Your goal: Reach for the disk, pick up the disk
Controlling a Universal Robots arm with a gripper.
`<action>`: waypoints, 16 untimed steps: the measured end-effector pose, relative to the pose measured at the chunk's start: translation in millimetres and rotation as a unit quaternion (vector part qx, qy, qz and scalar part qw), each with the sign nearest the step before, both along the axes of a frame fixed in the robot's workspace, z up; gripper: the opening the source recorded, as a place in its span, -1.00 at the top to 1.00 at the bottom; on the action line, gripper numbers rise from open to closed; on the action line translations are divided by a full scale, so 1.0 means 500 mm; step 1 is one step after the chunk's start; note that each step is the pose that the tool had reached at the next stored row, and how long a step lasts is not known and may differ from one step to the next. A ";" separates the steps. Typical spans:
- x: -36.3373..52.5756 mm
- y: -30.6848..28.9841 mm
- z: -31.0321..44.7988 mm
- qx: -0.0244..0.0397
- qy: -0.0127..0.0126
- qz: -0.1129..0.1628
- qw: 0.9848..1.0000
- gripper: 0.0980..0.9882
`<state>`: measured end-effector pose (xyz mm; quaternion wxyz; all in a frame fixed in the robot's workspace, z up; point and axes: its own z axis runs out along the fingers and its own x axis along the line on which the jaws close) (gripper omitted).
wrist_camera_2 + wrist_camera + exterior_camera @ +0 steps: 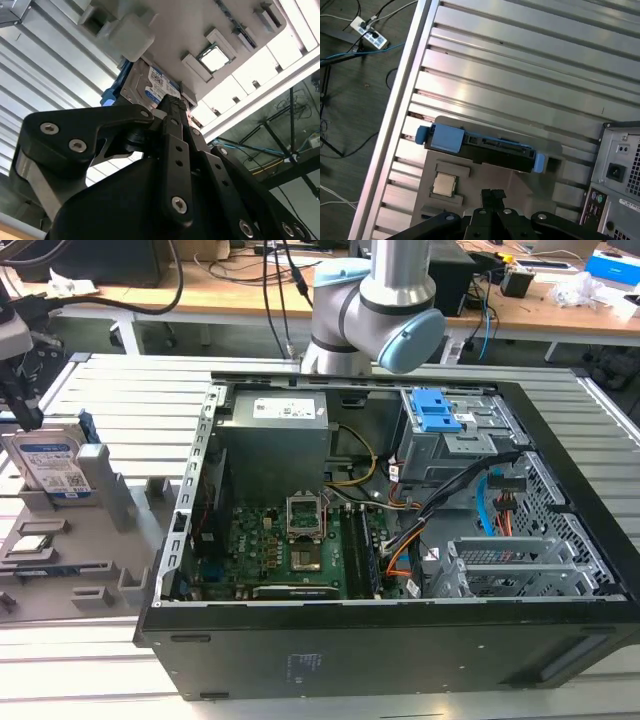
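Note:
The disk (50,465) stands on edge in a slot of the grey fixture (110,505) at the exterior view's left, its white-and-blue label facing the camera. In the first wrist view the disk (490,149) shows edge-on, with the blue bracket at both ends. In the second wrist view the label of the disk (156,89) shows just past the fingertips. My gripper (26,416) hangs just above the disk's top edge at the exterior view's left. Its black fingers (488,196) are pressed together with nothing between them, a little short of the disk.
An open black computer case (200,640) fills the middle of the ribbed aluminium table (130,390); blue latches (437,410) sit on its drive cage. A processor chip (444,184) lies in a fixture pocket beside the disk. The table's edge (395,115) drops to the floor.

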<state>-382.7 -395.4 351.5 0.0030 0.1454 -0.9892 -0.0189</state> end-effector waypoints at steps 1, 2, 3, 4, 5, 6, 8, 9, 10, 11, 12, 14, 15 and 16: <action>0.000 0.000 0.000 0.000 0.000 0.006 1.000 0.98; 0.000 0.000 0.000 0.000 0.000 0.012 1.000 0.98; 0.000 0.000 0.000 0.000 0.000 0.025 1.000 0.98; 0.000 0.000 0.000 0.000 0.000 0.041 0.999 0.98; 0.000 0.000 0.000 0.000 0.000 0.057 0.998 0.98; 0.000 0.000 0.000 0.000 0.000 0.076 0.997 0.98; 0.000 0.000 0.000 0.000 0.000 0.091 0.996 0.98; 0.000 0.000 0.000 0.000 0.000 0.101 0.995 0.98; 0.000 0.000 0.000 0.000 0.000 0.114 0.993 0.98; 0.000 0.000 0.000 0.000 0.000 0.120 0.993 0.98; 0.000 0.000 0.000 0.000 0.000 0.126 0.992 0.98; 0.000 0.000 0.000 0.000 0.000 0.141 0.990 0.98; 0.000 0.000 0.000 0.000 0.000 0.146 0.989 0.98; 0.000 0.000 0.000 0.000 0.000 0.153 0.988 0.98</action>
